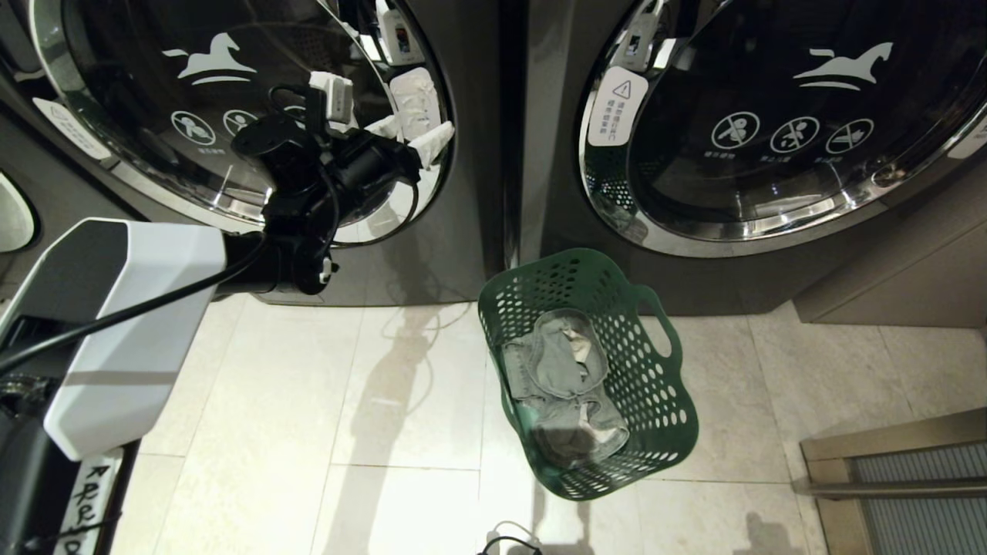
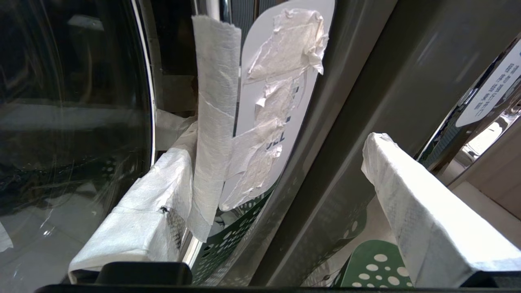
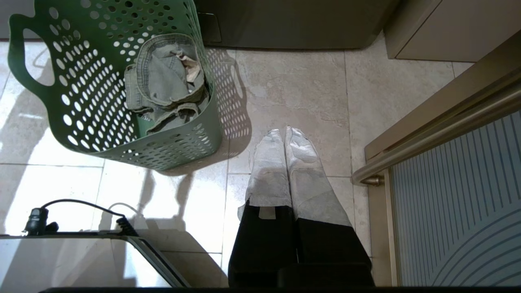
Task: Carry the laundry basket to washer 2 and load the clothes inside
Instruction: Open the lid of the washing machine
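Left gripper (image 1: pixel 412 127): raised at the right edge of the left washer door (image 1: pixel 193 100), jaws spread wide and holding nothing; in the left wrist view its paper-wrapped fingers (image 2: pixel 427 228) straddle the door's rim, one against the glass side by a taped white label (image 2: pixel 281 93), the other out over the grey cabinet front. Right gripper (image 3: pixel 287 162): hangs low, pointing down at the floor, wrapped fingers pressed together with nothing between them; out of the head view. Left washer (image 1: pixel 463 193): dark grey front-loader, round chrome-ringed door with a white horse emblem and warning icons. Right washer (image 1: pixel 771 116): same make, same markings, door showing a white warning sticker (image 1: pixel 617 104) at its left rim. Floor (image 1: pixel 308 432): pale stone tiles. Laundry basket (image 1: pixel 655 385): green perforated plastic with cut-out handles, standing on the tiles just before the gap between the two washers, nearer the right one, apart from both grippers. Clothes (image 1: pixel 559 370): crumpled grey-green garment, denim-like with a stitched waistband, lying inside the basket.
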### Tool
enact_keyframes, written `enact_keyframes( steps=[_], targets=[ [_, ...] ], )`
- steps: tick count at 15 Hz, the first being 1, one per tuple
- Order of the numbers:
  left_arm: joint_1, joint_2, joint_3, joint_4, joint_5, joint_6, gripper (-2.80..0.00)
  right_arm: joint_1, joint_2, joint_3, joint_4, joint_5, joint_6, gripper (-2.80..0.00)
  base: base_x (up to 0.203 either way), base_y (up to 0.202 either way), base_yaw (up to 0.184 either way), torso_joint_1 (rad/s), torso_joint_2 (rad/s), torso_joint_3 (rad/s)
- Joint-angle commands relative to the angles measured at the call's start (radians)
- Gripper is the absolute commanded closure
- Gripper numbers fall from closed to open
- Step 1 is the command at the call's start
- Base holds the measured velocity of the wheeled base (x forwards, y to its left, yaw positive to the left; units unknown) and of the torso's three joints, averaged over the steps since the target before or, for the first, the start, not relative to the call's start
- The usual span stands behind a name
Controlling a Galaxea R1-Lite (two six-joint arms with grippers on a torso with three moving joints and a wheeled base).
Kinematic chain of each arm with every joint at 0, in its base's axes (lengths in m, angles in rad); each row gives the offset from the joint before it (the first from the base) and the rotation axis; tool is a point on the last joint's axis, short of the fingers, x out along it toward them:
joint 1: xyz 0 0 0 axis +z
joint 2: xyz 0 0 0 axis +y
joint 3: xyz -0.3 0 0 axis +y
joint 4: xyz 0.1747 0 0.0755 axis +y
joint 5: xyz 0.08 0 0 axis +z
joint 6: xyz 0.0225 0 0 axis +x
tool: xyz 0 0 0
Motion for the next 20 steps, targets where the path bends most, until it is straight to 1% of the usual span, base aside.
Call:
enact_keyframes(
  steps=[1, 4, 6, 7, 8, 9, 11, 15, 18, 20],
  targets=[
    [-0.004, -0.004, -0.002, -0.003, 0.005, -0.003, -2.8, 0.0, 0.002, 0.0, 0.0, 0.0, 0.0, 0.0, 0.0, 0.0, 0.0, 0.0, 0.0, 0.0],
    [-0.008, -0.006, -0.001, 0.003, 0.057, -0.003, -2.8, 0.0, 0.002, -0.001, 0.002, 0.0, 0.0, 0.0, 0.0, 0.0, 0.0, 0.0, 0.0, 0.0],
    [-0.009, -0.01, -0.001, 0.004, 0.054, -0.004, -2.8, 0.0, 0.002, 0.0, 0.0, 0.0, 0.001, 0.0, 0.0, 0.0, 0.0, 0.0, 0.0, 0.0],
    [-0.009, -0.014, -0.001, 0.007, 0.054, -0.004, 0.0, 0.0, 0.002, 0.0, 0.0, 0.0, 0.001, 0.0, 0.0, 0.0, 0.0, 0.0, 0.0, 0.0],
    [-0.009, -0.013, -0.001, 0.005, 0.051, -0.004, 0.0, 0.0, 0.002, 0.0, 0.0, 0.0, 0.001, 0.0, 0.0, 0.0, 0.0, 0.0, 0.0, 0.0],
    [-0.009, -0.01, -0.001, -0.001, 0.03, -0.004, 0.0, 0.0, 0.002, 0.0, 0.0, 0.0, 0.001, 0.0, 0.0, 0.0, 0.0, 0.0, 0.0, 0.0],
    [-0.007, -0.009, -0.001, -0.009, -0.046, -0.004, 0.0, 0.0, 0.002, 0.0, 0.0, 0.0, 0.001, 0.0, 0.0, 0.0, 0.0, 0.0, 0.0, 0.0],
    [-0.009, -0.003, -0.001, -0.019, -0.156, -0.004, 0.0, 0.0, 0.002, 0.0, 0.0, 0.0, 0.001, 0.0, 0.0, 0.0, 0.0, 0.0, 0.0, 0.0],
    [-0.035, -0.011, -0.001, -0.025, -0.159, -0.004, 0.0, 0.0, 0.002, 0.0, 0.0, 0.0, 0.001, 0.0, 0.0, 0.0, 0.0, 0.0, 0.0, 0.0],
    [-0.067, -0.022, -0.001, -0.024, -0.162, -0.008, 0.0, 0.0, 0.002, 0.0, 0.0, 0.0, 0.001, 0.0, 0.0, 0.0, 0.0, 0.0, 0.0, 0.0]
  ],
)
